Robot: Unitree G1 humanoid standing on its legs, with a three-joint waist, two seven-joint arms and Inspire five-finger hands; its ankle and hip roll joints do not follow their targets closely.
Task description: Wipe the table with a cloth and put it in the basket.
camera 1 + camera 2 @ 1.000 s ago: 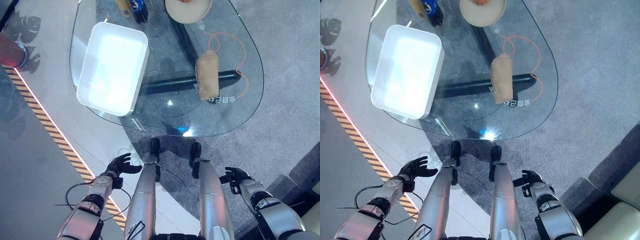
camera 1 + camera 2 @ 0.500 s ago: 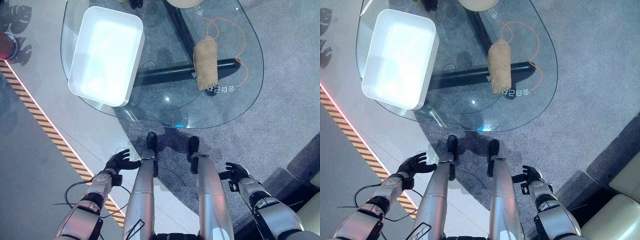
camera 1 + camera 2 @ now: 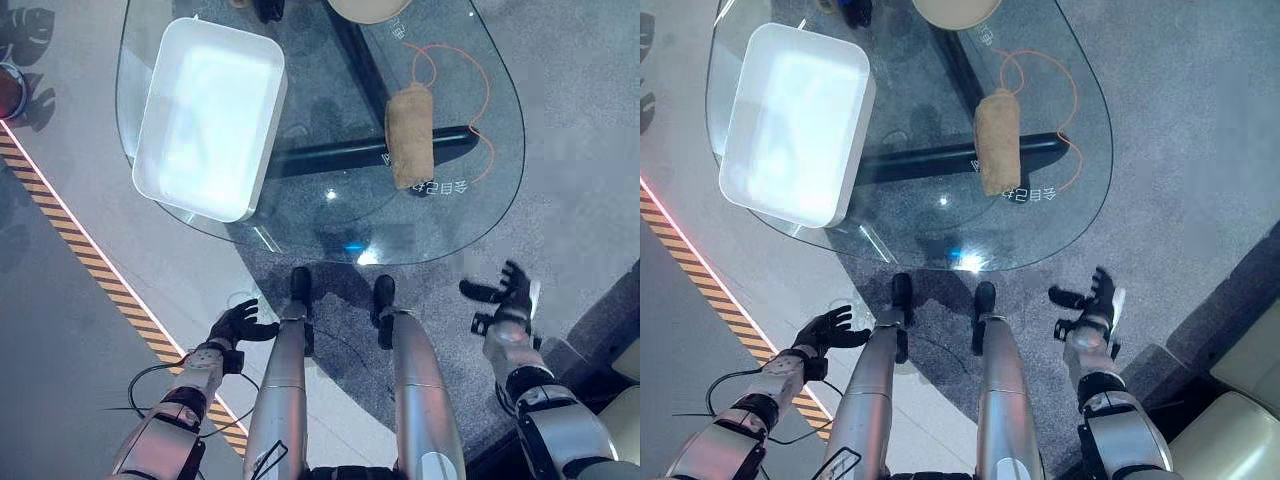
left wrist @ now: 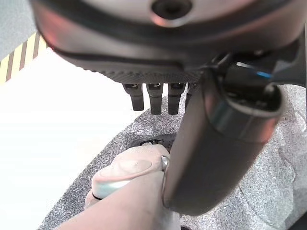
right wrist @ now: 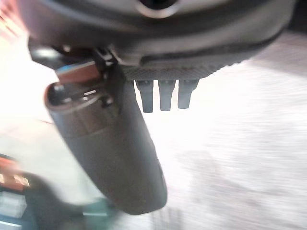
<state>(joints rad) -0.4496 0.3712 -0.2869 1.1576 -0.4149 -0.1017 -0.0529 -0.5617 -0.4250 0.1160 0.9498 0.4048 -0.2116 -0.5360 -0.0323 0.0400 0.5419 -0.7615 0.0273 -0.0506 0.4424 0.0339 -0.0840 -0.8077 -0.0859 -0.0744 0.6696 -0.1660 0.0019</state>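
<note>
A tan cloth (image 3: pixel 409 148), rolled lengthwise, lies on the right half of the round glass table (image 3: pixel 478 210). A white rectangular basket (image 3: pixel 210 115) stands on the table's left half, nothing in it. My left hand (image 3: pixel 236 325) hangs low at the lower left, off the table, fingers relaxed and holding nothing. My right hand (image 3: pixel 506 297) is raised at the lower right, below the table's near edge, with fingers straight and spread. Its thumb (image 5: pixel 108 143) and fingertips (image 5: pixel 165 94) show straight in the right wrist view.
An orange cord (image 3: pixel 480 90) loops on the glass beside the cloth. A beige bowl (image 3: pixel 365 8) and a dark bottle (image 3: pixel 268 8) sit at the table's far edge. A striped floor line (image 3: pixel 90 255) runs on the left. Grey carpet lies under and right of the table.
My right hand has lifted from beside the leg and moved forward toward the table's near edge. The camera has shifted slightly; the left hand is unchanged.
</note>
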